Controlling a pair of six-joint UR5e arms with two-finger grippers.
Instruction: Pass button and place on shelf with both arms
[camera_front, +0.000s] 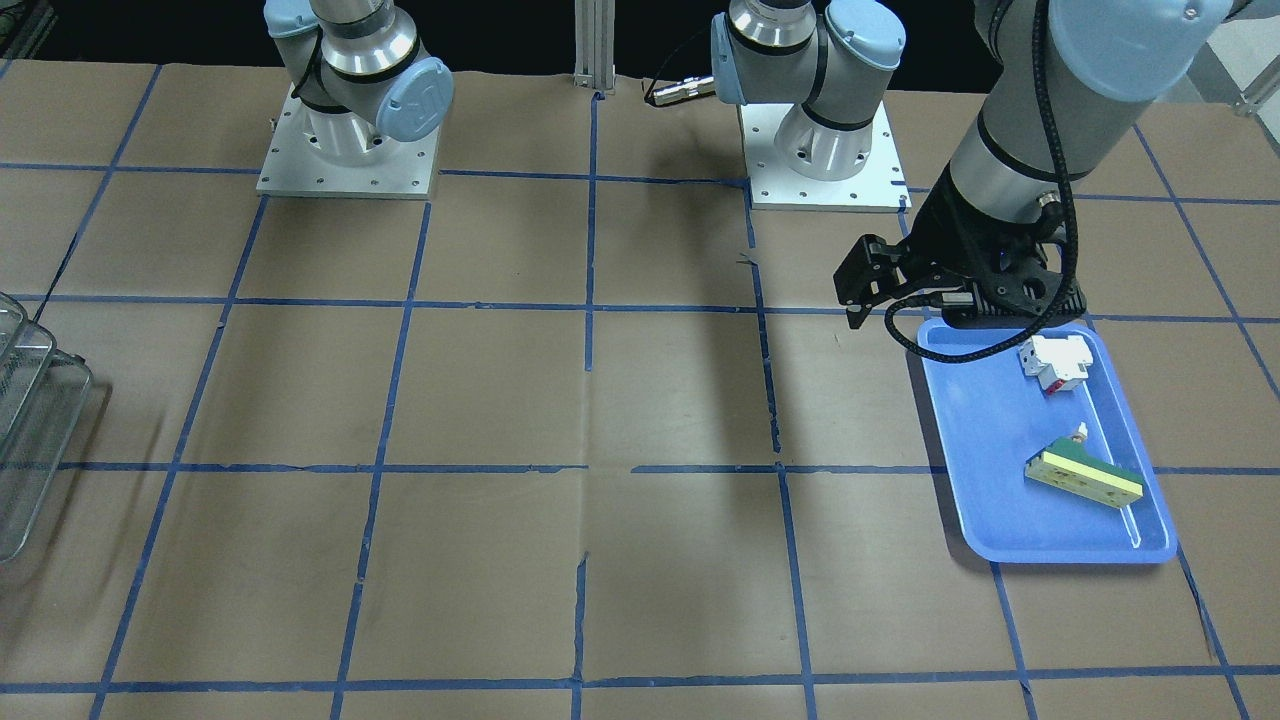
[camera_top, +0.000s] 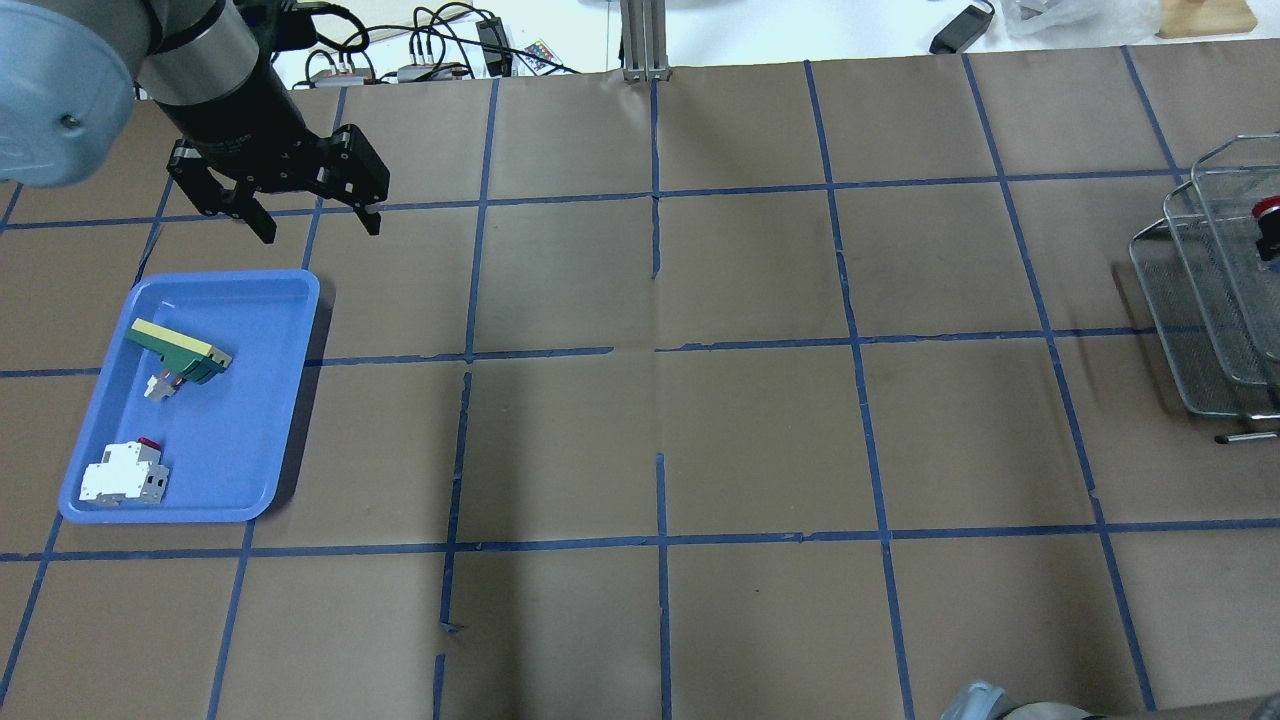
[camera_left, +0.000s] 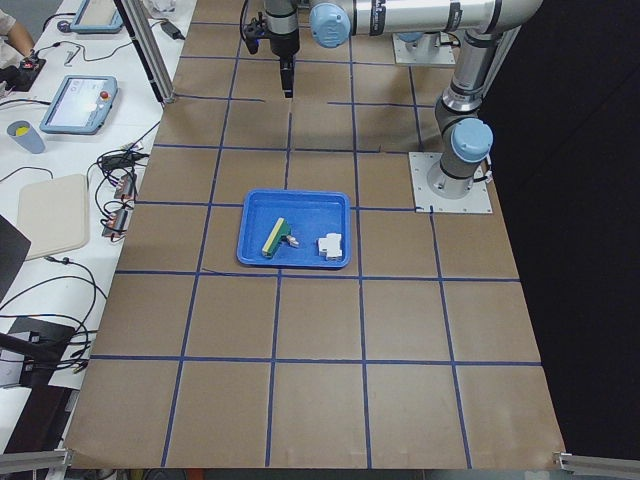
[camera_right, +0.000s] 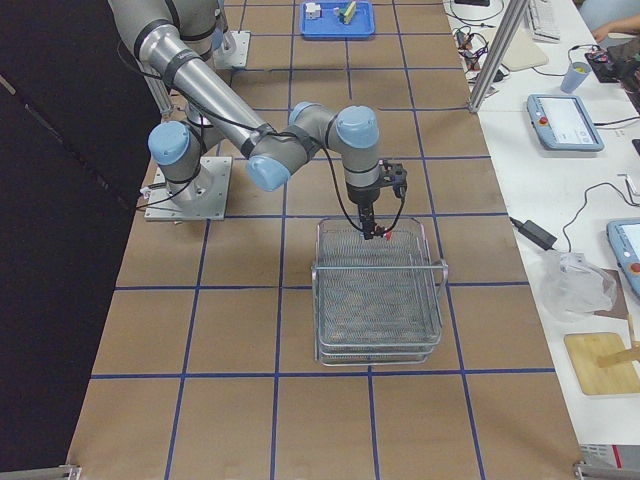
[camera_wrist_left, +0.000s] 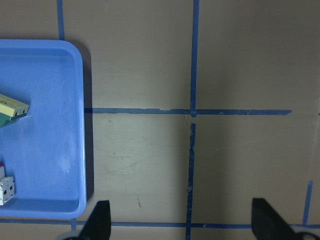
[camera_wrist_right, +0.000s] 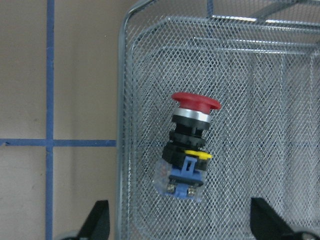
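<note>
The button (camera_wrist_right: 190, 145), with its red cap, black body, yellow ring and blue-grey base, lies on the mesh of the silver wire shelf (camera_wrist_right: 250, 65). My right gripper (camera_wrist_right: 182, 230) is open above it, one finger on each side, and touches nothing. The button shows at the overhead view's right edge (camera_top: 1268, 212), in the shelf (camera_top: 1200, 300). In the right view the right gripper (camera_right: 370, 228) hangs over the shelf's (camera_right: 380, 310) back edge. My left gripper (camera_top: 318, 230) is open and empty, just beyond the blue tray's far edge, and its fingertips (camera_wrist_left: 100, 222) are wide apart over bare paper.
A blue tray (camera_top: 250, 420) on the robot's left holds a white block with a red part (camera_top: 125, 478) and a yellow-green flat block (camera_top: 180, 350). The table is brown paper with a blue tape grid. The arm bases (camera_front: 345, 150) stand at the back in the front view.
</note>
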